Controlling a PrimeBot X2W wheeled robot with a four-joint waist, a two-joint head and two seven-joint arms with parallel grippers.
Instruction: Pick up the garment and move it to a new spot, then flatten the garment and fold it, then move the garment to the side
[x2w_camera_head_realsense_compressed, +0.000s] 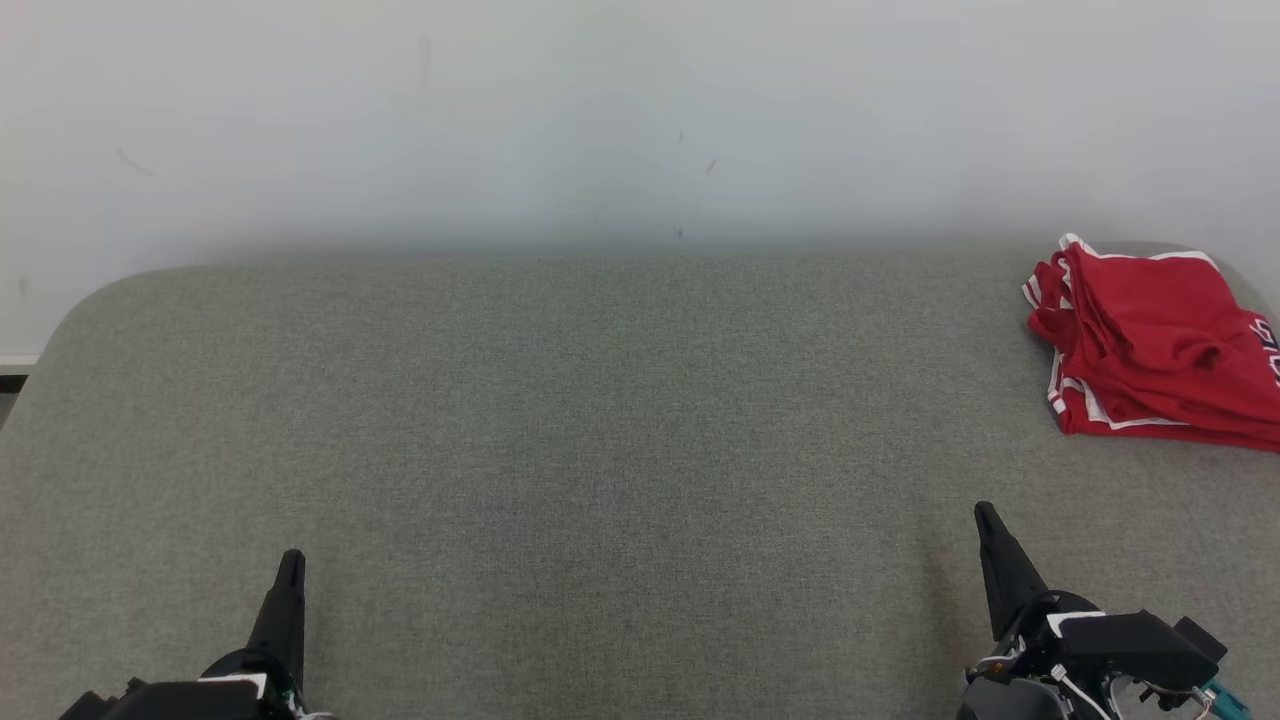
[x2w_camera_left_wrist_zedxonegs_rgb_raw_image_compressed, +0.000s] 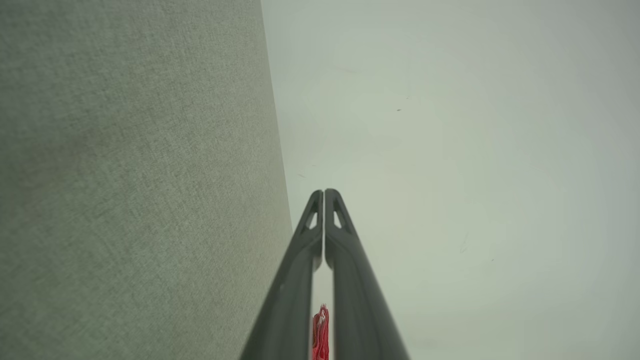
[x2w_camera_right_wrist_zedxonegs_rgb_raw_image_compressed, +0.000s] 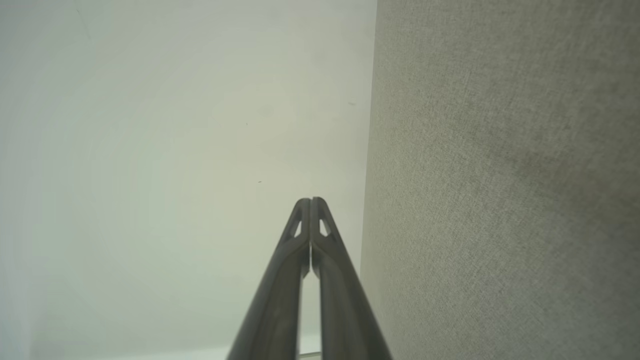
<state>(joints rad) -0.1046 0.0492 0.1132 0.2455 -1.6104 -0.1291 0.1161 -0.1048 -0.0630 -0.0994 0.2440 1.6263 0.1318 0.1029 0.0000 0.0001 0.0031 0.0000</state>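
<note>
The garment (x2w_camera_head_realsense_compressed: 1160, 345), red with thin white stripe trim, lies folded in a compact pile at the far right of the grey fabric surface (x2w_camera_head_realsense_compressed: 600, 420), partly cut off by the frame edge. A sliver of the garment (x2w_camera_left_wrist_zedxonegs_rgb_raw_image_compressed: 320, 332) also peeks through the gap low between the left fingers. My left gripper (x2w_camera_head_realsense_compressed: 291, 560) rests at the lower left, shut and empty, far from the pile. My right gripper (x2w_camera_head_realsense_compressed: 985, 512) stands at the lower right, shut and empty, below and left of the garment. The left gripper (x2w_camera_left_wrist_zedxonegs_rgb_raw_image_compressed: 324, 192) and the right gripper (x2w_camera_right_wrist_zedxonegs_rgb_raw_image_compressed: 310, 200) each show their tips pressed together.
A pale wall (x2w_camera_head_realsense_compressed: 640, 120) rises behind the grey surface. The surface has rounded far corners, and its left edge drops off beside a strip of floor (x2w_camera_head_realsense_compressed: 12, 375).
</note>
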